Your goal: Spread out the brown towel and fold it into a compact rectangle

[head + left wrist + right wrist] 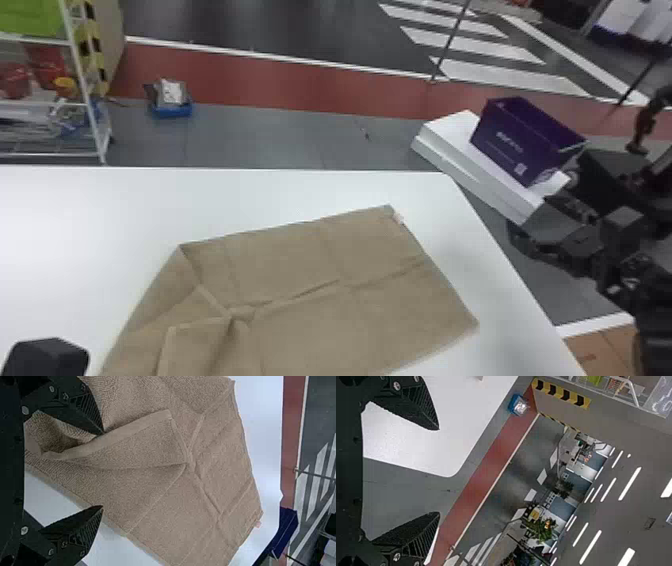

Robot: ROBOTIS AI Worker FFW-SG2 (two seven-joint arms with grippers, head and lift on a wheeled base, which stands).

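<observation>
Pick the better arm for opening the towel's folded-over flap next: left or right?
Left, I'd say. The left gripper is open at the towel, one fingertip close by the flap. The right gripper, also open, points out past the table's edge.

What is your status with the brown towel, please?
Left pincer open at brown towel; right pincer open. Towel on table, creased, unevenly folded. Loose flap might hinder neat folding.
</observation>
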